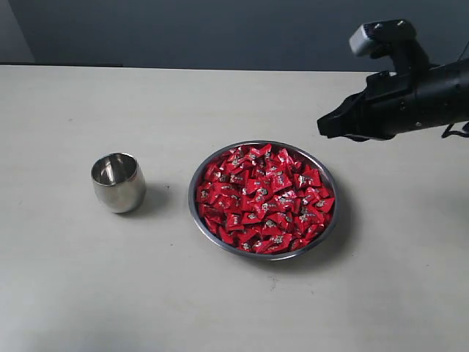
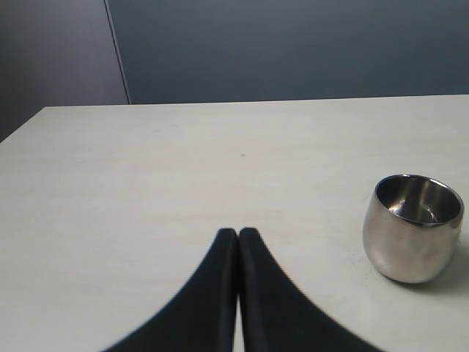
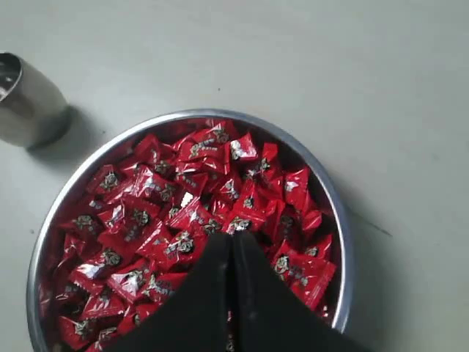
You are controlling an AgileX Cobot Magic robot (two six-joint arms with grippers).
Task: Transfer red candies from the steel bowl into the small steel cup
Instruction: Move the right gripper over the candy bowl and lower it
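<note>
Three things could go wrong, I think. My right gripper (image 1: 322,127) hangs above the bowl (image 1: 192,199), pinched shut and holding nothing. If I dip in like that, I would only push red candies (image 1: 264,198) over the rim. The shiny wrappers may also slip out, and a bump could tip the round little cup (image 1: 118,182). My left gripper (image 2: 238,235) is pinched shut too, well away from the cup. The bowl is heaped with candies close to its rim. The cup stands upright on the tabletop (image 1: 88,293), near the bowl, and I see no candy in it.

mirror-shiny steel cup (image 1: 117,182), glossy foil candies (image 1: 264,198), matt table (image 1: 73,293)
</note>
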